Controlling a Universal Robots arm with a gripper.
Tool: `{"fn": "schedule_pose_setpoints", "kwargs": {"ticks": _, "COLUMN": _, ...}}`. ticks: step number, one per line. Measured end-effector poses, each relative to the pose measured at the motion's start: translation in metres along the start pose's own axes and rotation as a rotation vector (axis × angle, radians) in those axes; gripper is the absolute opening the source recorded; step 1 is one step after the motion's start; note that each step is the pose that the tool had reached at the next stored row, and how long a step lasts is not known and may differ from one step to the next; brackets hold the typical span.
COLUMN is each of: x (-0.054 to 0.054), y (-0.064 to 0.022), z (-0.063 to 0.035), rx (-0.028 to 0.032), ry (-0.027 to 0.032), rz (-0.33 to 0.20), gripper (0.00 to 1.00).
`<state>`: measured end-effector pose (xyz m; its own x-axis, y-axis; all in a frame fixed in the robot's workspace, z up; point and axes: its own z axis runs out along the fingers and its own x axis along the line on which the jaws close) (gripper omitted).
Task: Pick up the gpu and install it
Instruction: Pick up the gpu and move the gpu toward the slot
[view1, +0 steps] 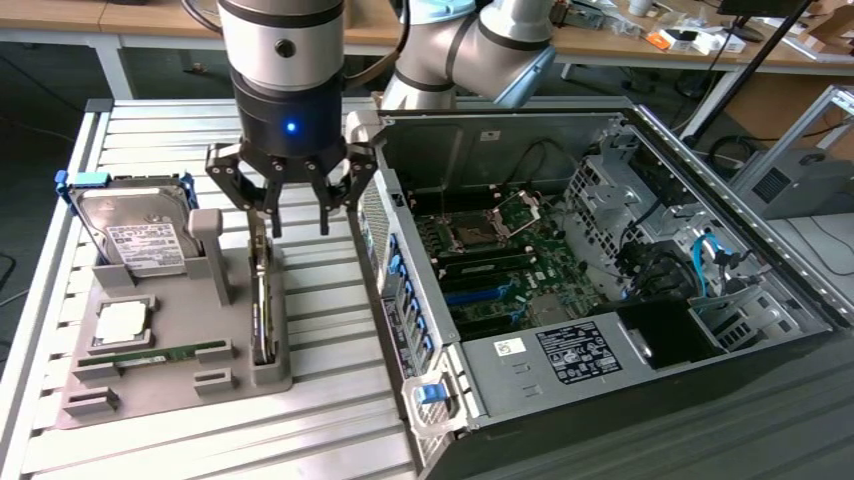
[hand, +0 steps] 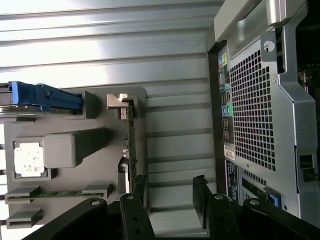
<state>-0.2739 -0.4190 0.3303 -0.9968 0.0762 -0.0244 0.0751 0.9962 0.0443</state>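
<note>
The gpu (view1: 266, 305) is a thin dark card standing on edge in a slot of the grey holder tray (view1: 160, 385) on the slatted table. My gripper (view1: 300, 230) hangs open just above the card's far end, with nothing between its fingers. In the wrist view the gpu (hand: 131, 145) appears edge-on, its pale metal bracket (hand: 119, 101) at one end. There my gripper (hand: 170, 195) is open, and one finger (hand: 140, 192) lines up with the card's edge rather than the gap. The open computer case (view1: 747, 250) lies at the exterior view's right, its motherboard (view1: 501, 265) exposed.
The holder also carries a silver hard drive (view1: 134, 240) with blue rails, a square processor chip (view1: 120, 320) and a green memory stick (view1: 160, 355). The case's perforated rear panel (hand: 255, 100) stands close beside the holder. A cluttered bench (view1: 694, 40) runs behind.
</note>
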Motion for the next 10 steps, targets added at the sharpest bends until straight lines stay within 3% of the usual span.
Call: {"fn": "schedule_pose_setpoints", "kwargs": {"ticks": 10, "x": 0.0006, "y": -0.0004, "z": 0.004, "rx": -0.0001, "ry": 0.0, "rz": 0.0, "gripper": 0.5}}
